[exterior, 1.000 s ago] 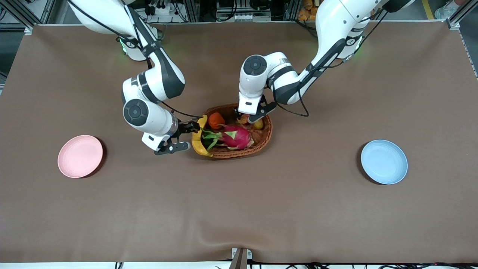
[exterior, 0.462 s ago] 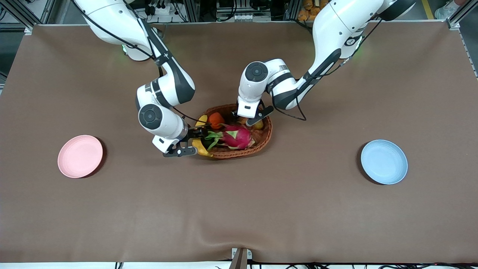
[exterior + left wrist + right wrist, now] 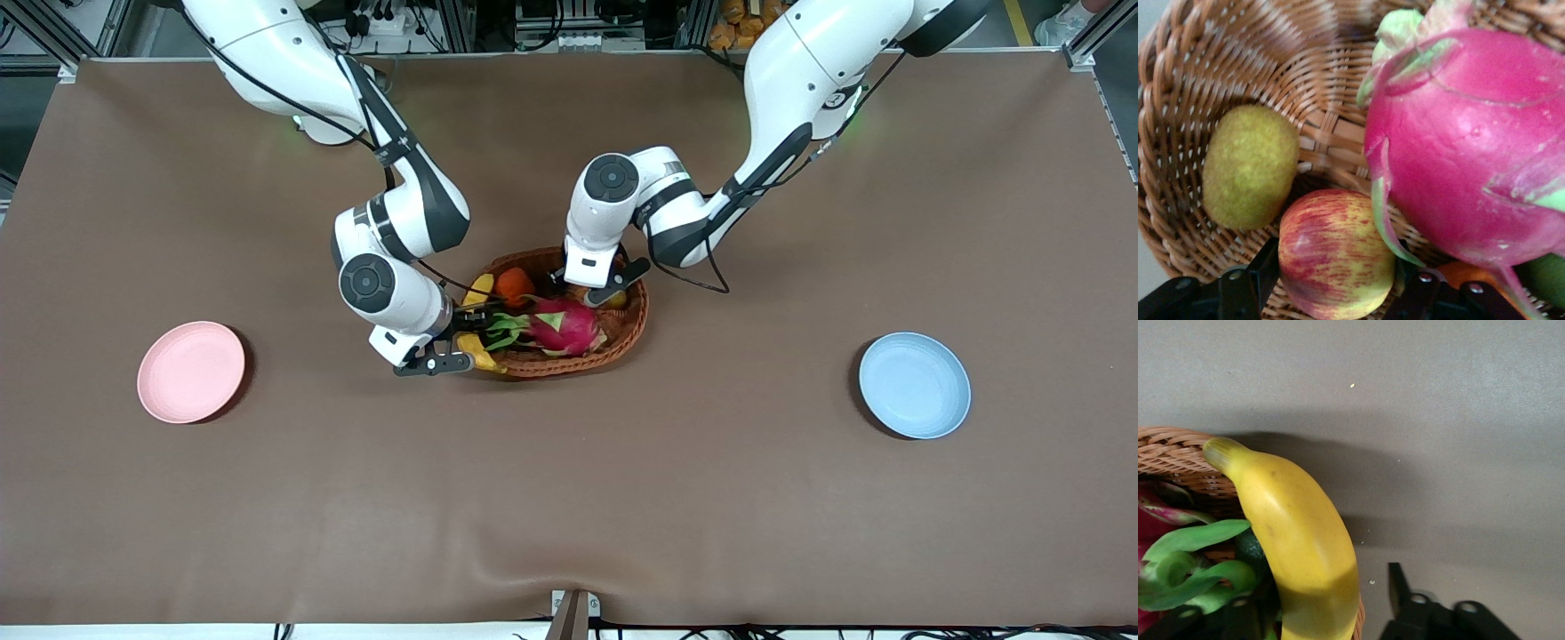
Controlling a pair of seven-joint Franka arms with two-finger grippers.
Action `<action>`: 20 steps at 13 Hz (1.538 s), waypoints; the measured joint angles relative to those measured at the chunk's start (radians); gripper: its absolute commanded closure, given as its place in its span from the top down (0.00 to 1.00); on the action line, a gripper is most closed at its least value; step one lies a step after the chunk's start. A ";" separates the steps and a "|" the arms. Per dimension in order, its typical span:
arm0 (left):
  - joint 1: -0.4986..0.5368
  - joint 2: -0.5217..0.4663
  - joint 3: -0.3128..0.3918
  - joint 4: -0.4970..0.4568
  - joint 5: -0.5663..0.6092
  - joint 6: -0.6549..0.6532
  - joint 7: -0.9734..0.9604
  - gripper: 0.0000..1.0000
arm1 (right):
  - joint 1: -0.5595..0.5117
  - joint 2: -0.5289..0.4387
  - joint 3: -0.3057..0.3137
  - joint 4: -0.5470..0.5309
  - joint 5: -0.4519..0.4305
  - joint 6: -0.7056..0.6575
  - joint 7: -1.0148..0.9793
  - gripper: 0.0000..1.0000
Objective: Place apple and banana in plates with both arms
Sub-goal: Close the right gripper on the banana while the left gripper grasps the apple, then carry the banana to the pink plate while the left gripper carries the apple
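The banana (image 3: 476, 350) lies along the rim of the wicker basket (image 3: 582, 362) at the right arm's end. My right gripper (image 3: 464, 336) is open and straddles it. In the right wrist view the banana (image 3: 1295, 533) sits between the jaws of my right gripper (image 3: 1321, 597), with a gap to one finger (image 3: 1397, 583). My left gripper (image 3: 592, 286) is down in the basket. In the left wrist view the apple (image 3: 1335, 243) is gripped between the fingers (image 3: 1268, 263) of my left gripper (image 3: 1338, 270). In the front view the apple is hidden under that hand. The pink plate (image 3: 190, 372) and blue plate (image 3: 914, 385) are empty.
The basket also holds a pink dragon fruit (image 3: 564, 324), an orange fruit (image 3: 514, 286) and a kiwi (image 3: 1248, 167) beside the apple. The pink plate lies toward the right arm's end, the blue plate toward the left arm's end. Brown cloth covers the table.
My right gripper has moved in toward the basket and now straddles the banana. My left gripper has settled a little lower in the basket around the apple.
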 measured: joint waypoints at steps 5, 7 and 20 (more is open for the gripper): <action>0.045 -0.109 -0.004 0.044 0.000 -0.021 0.000 0.00 | -0.001 0.001 -0.001 0.008 0.001 0.000 0.005 0.00; 0.052 -0.168 -0.005 0.061 0.000 -0.098 0.002 0.00 | -0.002 -0.002 -0.004 0.015 0.001 -0.002 0.005 0.00; 0.287 -0.289 -0.012 0.205 -0.164 -0.449 0.580 0.00 | -0.217 -0.271 -0.028 0.057 -0.012 -0.348 -0.031 0.00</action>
